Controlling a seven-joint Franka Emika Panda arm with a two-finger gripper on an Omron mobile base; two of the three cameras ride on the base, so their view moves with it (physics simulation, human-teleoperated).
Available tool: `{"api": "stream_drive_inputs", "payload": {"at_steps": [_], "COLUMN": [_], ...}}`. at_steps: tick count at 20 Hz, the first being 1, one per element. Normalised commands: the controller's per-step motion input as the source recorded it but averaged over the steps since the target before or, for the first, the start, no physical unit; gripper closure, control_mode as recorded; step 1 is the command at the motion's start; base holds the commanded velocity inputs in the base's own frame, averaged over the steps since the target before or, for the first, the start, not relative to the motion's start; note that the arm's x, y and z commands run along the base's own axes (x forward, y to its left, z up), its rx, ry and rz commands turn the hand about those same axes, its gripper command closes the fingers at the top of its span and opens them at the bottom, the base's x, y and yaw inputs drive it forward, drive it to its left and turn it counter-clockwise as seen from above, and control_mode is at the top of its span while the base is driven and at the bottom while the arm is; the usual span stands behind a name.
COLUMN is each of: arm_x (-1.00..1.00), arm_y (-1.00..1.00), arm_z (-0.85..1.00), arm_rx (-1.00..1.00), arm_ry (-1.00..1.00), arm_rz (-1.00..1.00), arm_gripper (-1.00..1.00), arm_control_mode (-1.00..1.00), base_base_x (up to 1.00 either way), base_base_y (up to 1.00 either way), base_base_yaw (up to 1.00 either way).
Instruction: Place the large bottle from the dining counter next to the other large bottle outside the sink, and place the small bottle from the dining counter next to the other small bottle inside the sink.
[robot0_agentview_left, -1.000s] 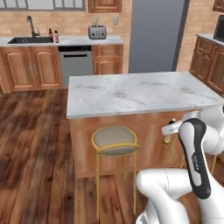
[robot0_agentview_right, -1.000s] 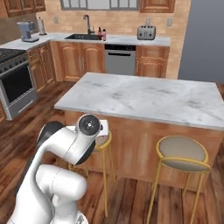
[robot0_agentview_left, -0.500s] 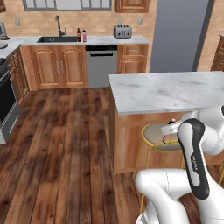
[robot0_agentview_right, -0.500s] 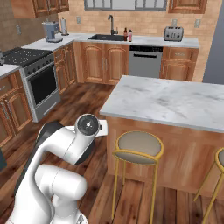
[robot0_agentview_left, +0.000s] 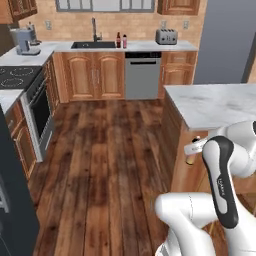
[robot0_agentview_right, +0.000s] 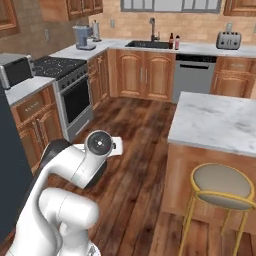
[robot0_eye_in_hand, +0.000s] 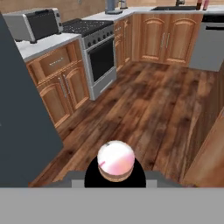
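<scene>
My gripper (robot0_eye_in_hand: 116, 169) is shut on a small bottle (robot0_eye_in_hand: 116, 160), seen end on as a round pink-and-white top between the dark fingers. In the left base view the gripper (robot0_agentview_left: 191, 150) hangs beside the corner of the marble dining counter (robot0_agentview_left: 220, 102), above the wooden floor. Far across the room is the sink (robot0_agentview_left: 93, 45). Just right of it, on the counter, a dark bottle (robot0_agentview_left: 118, 40) and a pink bottle (robot0_agentview_left: 124, 41) stand side by side; the right base view shows that same dark bottle (robot0_agentview_right: 171, 41) and pink bottle (robot0_agentview_right: 177, 42). The sink's inside is hidden from here.
A wide wooden floor (robot0_agentview_left: 105, 150) lies between me and the sink. The stove (robot0_agentview_right: 55, 65) and lower cabinets line the left wall, with a dark tall panel (robot0_eye_in_hand: 22, 122) close on the left. A round stool (robot0_agentview_right: 220, 185) stands at the dining counter (robot0_agentview_right: 220, 120).
The whole picture has shifted: the base has moved, so the dining counter has slid to the right and the stove wall has come into view. The grip on the bottle is unchanged.
</scene>
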Motion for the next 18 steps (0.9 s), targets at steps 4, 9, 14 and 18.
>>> {"api": "stream_drive_inputs", "payload": {"at_steps": [4, 9, 14, 18], "arm_x": [0.00, 0.00, 0.00, 0.00], "arm_y": [0.00, 0.00, 0.00, 0.00], "arm_z": [0.00, 0.00, 0.00, 0.00], "arm_rx": [0.00, 0.00, 0.00, 0.00], "arm_ry": [0.00, 0.00, 0.00, 0.00], "arm_rz": [0.00, 0.00, 0.00, 0.00], "arm_gripper": [1.00, 1.00, 1.00, 1.00], "arm_control_mode": [1.00, 1.00, 1.00, 1.00], "base_base_x": [0.95, 1.00, 1.00, 1.00], "base_base_y": [0.64, 0.36, 0.42, 0.44], "base_base_yaw": [0.01, 0.00, 0.00, 0.00]}}
